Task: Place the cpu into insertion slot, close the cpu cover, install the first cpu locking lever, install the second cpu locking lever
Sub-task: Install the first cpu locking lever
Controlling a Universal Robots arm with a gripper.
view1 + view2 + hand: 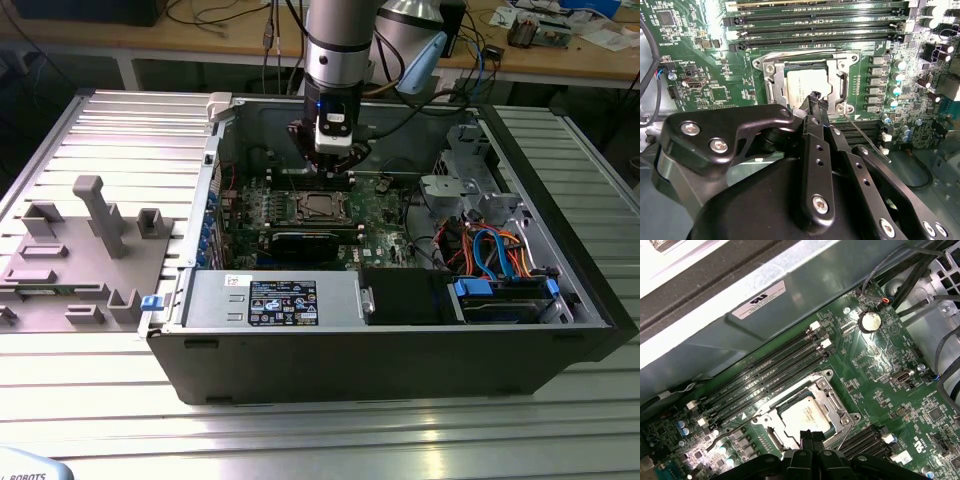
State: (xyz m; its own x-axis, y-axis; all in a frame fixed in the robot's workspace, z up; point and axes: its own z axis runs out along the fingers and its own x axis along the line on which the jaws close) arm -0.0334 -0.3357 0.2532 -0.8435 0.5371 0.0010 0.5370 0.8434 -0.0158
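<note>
Where the open computer case (400, 360) lies on the worktop (300, 440), the cpu (318, 207) sits in the insertion slot (759, 62), the cpu cover (776, 89) lowered around it. Just beyond, at twelve o'clock in the exterior view, the tool (334, 171) hangs clenched and empty.

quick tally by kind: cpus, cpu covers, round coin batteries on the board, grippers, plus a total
cpu: 1
cpu cover: 1
coin battery: 1
gripper: 1
total: 4
</note>
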